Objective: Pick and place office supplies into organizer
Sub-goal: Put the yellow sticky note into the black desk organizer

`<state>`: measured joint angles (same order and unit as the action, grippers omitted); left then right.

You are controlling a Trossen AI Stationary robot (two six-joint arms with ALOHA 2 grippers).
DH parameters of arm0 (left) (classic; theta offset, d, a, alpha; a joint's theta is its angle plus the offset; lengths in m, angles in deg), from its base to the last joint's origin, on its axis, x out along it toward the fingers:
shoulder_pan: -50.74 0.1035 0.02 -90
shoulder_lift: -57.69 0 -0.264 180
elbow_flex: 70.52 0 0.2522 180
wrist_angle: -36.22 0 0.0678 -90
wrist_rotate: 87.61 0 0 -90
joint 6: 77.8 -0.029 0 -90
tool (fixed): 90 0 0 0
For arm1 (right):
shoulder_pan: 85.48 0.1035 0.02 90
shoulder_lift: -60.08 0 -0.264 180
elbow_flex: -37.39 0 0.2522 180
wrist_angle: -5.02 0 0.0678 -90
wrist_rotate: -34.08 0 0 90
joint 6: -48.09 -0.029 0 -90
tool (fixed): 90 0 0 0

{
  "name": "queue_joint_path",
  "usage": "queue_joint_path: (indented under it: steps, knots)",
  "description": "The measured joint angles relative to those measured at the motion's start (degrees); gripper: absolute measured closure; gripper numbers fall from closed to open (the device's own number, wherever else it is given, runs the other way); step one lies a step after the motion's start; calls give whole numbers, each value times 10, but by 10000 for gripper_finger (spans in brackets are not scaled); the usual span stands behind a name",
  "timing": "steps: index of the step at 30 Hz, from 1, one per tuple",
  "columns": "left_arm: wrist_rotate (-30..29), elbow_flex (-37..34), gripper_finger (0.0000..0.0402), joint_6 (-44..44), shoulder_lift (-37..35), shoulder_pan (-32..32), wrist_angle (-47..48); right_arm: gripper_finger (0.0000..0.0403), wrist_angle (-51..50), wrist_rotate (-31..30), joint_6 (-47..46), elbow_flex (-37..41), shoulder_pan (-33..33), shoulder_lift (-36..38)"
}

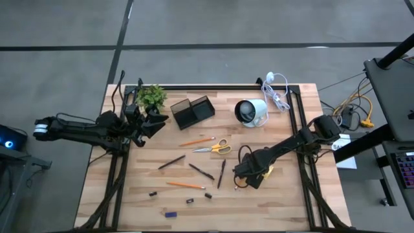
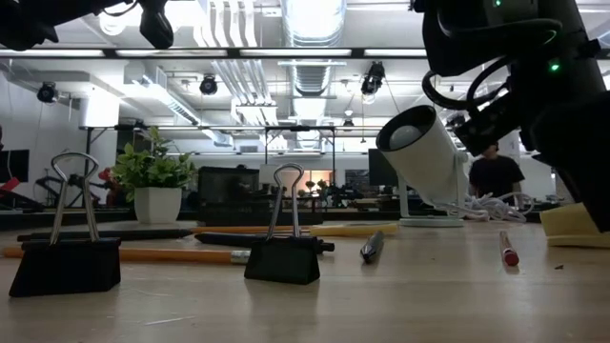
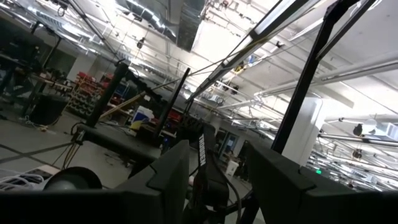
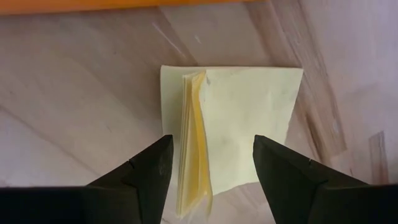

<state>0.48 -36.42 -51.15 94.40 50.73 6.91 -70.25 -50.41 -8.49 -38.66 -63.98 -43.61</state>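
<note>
The yellow sticky-note block (image 4: pixel 230 124) lies on the table with its leaves fanned up along one edge, also seen as a yellow block (image 1: pixel 266 172) in the high view. My right gripper (image 4: pixel 211 168) is open above it, pointing down, a finger on either side. The black organizer (image 1: pixel 193 111) stands toward the far edge. Scissors (image 1: pixel 213 147), orange pencils (image 1: pixel 197 140) (image 1: pixel 185 185) and dark pens (image 1: pixel 171 162) (image 1: pixel 201 171) (image 1: pixel 221 173) lie flat mid-table. My left gripper (image 1: pixel 158 123) waits open by the plant, raised. My right gripper straddles the sticky-note block from above, pointing down, one finger (image 4: pixel 143 177) beside the fanned edge (image 4: pixel 193 143) and the other over the opposite side. The block lies on the table. Whether the fingers touch it I cannot tell.
A green plant (image 1: pixel 151 97) stands left of the organizer; a white round lamp (image 1: pixel 251 112) and a coiled white cable (image 1: pixel 277 90) sit to its right. Black binder clips (image 2: pixel 67 262) (image 2: pixel 283 252) and a blue bit (image 1: pixel 170 213) lie near the near edge.
</note>
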Motion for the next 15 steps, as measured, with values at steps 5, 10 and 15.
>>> queue_joint_path:
  steps: [5,10,15]
  knots:
    - [0,0,256,0,0,0,0,193,2,-1,0,2,0,-1]
    - [1,0,256,0,0,0,0,197,2,-2,0,8,0,-1]
    - [2,0,256,0,-1,0,0,226,3,-2,0,10,0,-1]
